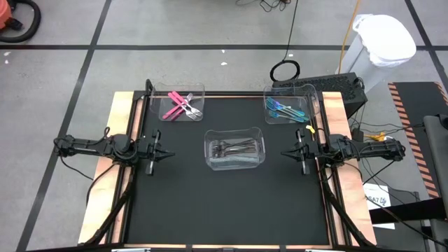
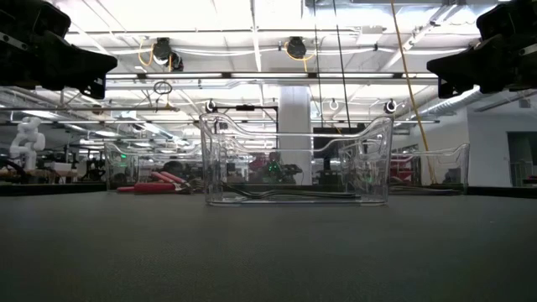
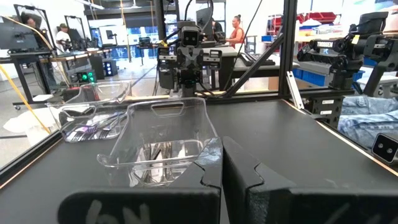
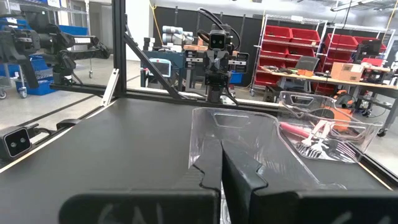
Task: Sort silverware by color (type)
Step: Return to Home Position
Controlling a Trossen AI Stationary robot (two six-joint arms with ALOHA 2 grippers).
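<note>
I see the left gripper (image 1: 168, 155) and right gripper (image 1: 285, 153) parked at the table's sides, fingers pressed together; pink-handled cutlery (image 1: 180, 106) sits in the far-left clear plastic bin (image 1: 198, 91); iridescent blue-teal cutlery (image 1: 285, 110) in the far-right bin (image 1: 308, 95); plain grey metal forks (image 1: 234, 148) in the middle bin (image 1: 208, 158).

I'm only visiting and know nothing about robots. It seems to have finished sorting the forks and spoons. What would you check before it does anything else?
1. Pink silverware all in the left bin: ok.
2. Blue-teal silverware all in the right bin: ok.
3. Grey silverware all in the middle bin: ok.
4. No stray pieces on the black table: ok.
5. Left hand and right hand shut, empty, away from the bins: ok.
6. Number of pieces in each bin: cannot tell.
</note>
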